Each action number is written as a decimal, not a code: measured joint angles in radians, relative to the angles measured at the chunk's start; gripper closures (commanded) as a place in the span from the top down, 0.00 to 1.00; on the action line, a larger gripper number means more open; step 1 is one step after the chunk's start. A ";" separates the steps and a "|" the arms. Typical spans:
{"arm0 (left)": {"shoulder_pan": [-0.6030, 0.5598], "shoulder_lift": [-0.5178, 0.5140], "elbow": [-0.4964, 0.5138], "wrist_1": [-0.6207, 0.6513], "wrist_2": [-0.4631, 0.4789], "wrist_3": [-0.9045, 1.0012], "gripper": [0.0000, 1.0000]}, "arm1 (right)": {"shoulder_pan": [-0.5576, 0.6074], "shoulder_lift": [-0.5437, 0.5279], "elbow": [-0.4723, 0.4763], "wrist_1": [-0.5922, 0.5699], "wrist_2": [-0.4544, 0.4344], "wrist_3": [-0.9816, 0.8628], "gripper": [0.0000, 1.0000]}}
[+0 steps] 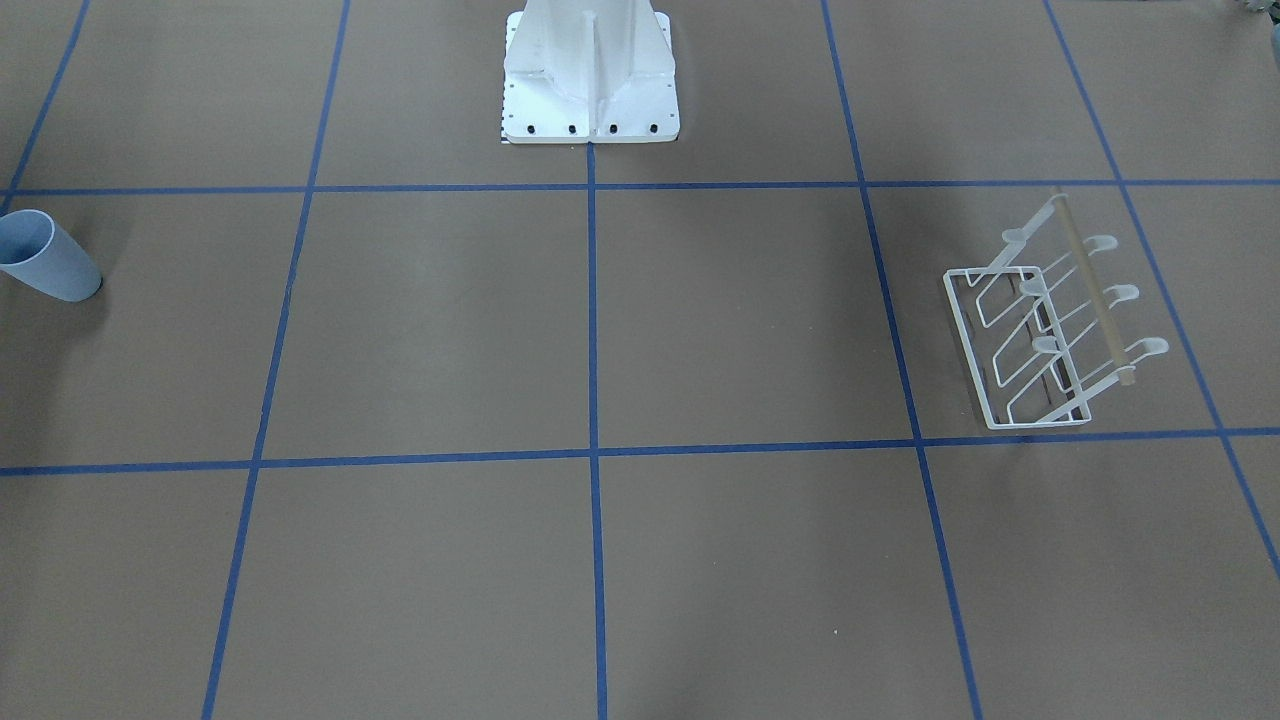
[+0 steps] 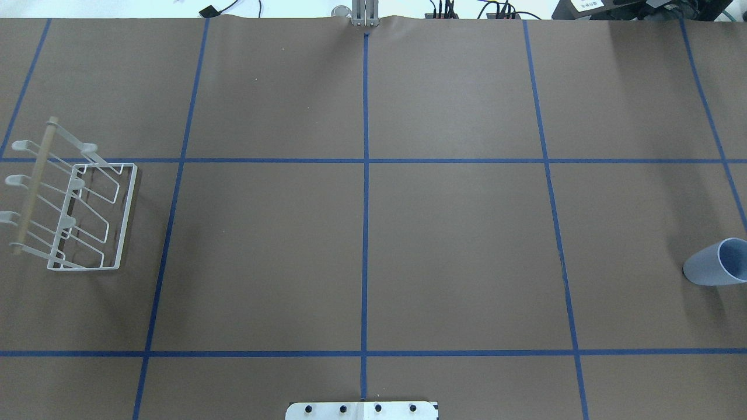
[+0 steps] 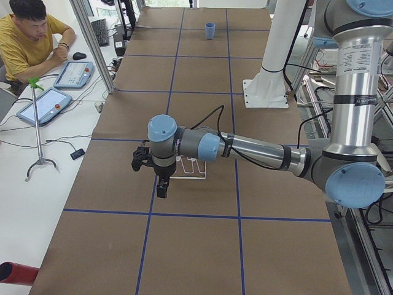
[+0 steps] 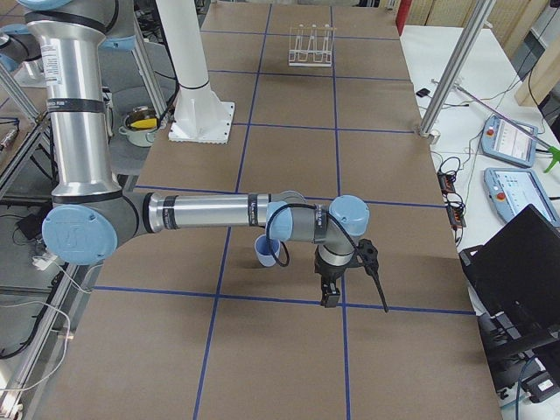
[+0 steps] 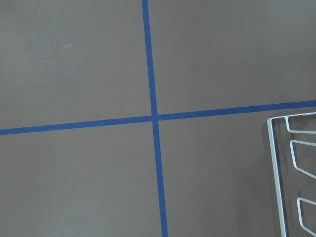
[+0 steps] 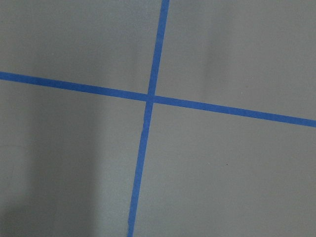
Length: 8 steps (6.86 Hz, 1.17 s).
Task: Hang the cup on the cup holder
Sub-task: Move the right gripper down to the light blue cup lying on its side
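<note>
1. The plain light blue plastic tumbler, the cup [image 2: 715,262], stands upright with its mouth up on the brown table [image 2: 455,245]. It is at 3 o'clock on the overhead dial, near the table's right end, and its long axis is vertical.
2. The white wire rack with slanted prongs, the cup holder [image 2: 128,216], sits at 9 o'clock, well apart from the cup, at the table's other end. Its tan wooden rod [image 2: 35,185] runs roughly from 12 to 6.
3. My right pincer [image 4: 330,302] hangs above the table near the cup. In the right-end view the cup shows at about 10 o'clock of it, lower down and partly hidden behind that arm's wrist. My left pincer [image 3: 161,192] hangs near the rack, at the far end from the cup.
4. I judge the right arm the nearer one for the pickup. The cup must then travel toward 9 o'clock, perhaps by a hand-over.
5. Both pincers show only in the end views, so I cannot tell whether they are spread or pressed together. The cup stands free of both.
6. Count: one cup, one rack, one rod, six round-tipped prongs in two rows of three, and two arms.
</note>
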 measured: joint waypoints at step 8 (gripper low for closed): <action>-0.001 0.004 -0.012 0.000 -0.001 -0.008 0.99 | -0.063 -0.129 0.241 0.051 0.084 0.022 1.00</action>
